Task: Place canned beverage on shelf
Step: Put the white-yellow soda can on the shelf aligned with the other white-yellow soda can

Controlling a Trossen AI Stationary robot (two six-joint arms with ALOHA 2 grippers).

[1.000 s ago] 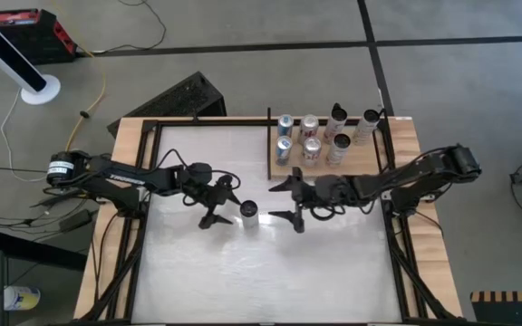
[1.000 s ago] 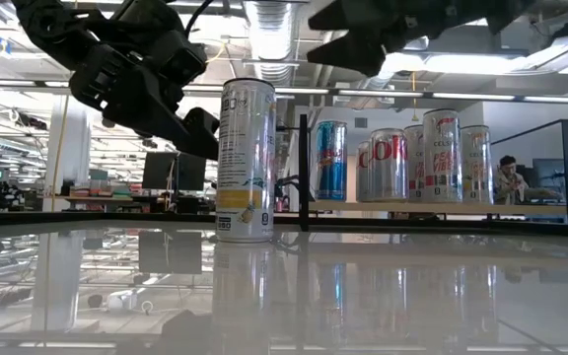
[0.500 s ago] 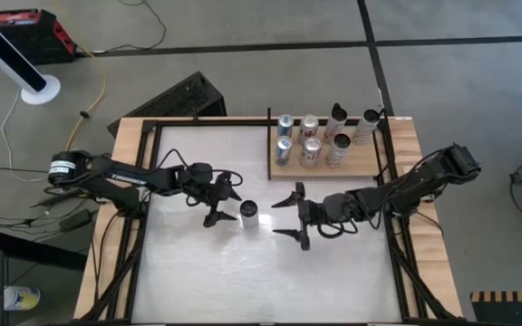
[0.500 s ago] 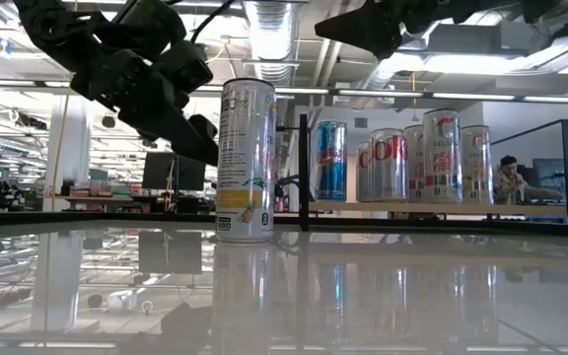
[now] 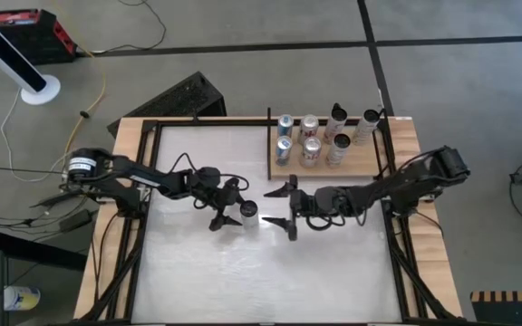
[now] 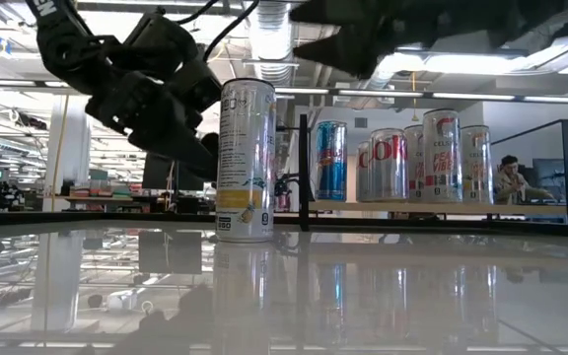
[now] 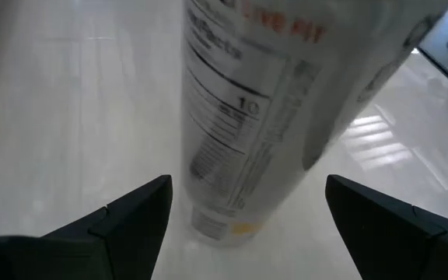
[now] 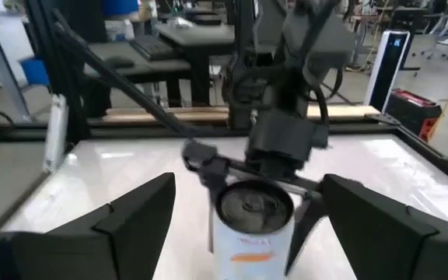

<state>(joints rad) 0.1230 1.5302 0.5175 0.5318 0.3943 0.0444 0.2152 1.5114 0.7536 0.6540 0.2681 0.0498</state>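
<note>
A tall silver can (image 5: 248, 211) stands upright on its base on the white table (image 5: 243, 272); it also shows in the low view (image 6: 245, 163). My left gripper (image 5: 232, 206) is open just left of the can. In the left wrist view (image 7: 247, 183) its fingers stand wide on either side of the can (image 7: 286, 101) without touching it. My right gripper (image 5: 270, 206) is open and empty just right of the can, facing it (image 8: 253, 225). The tan wood shelf (image 5: 370, 161) with black rails lies at the far right.
Several cans (image 5: 311, 140) stand upright on the shelf, also seen in the low view (image 6: 402, 153). A black upright rail (image 6: 303, 168) marks the shelf's left end. Bare white table lies toward the near edge. A person (image 6: 506, 177) sits in the room far behind.
My left gripper has gone toward the table's right edge, up to the can, and its fingers now flank it. My right gripper dipped toward the near edge, then came back toward the can on the left. The can has stayed in place.
</note>
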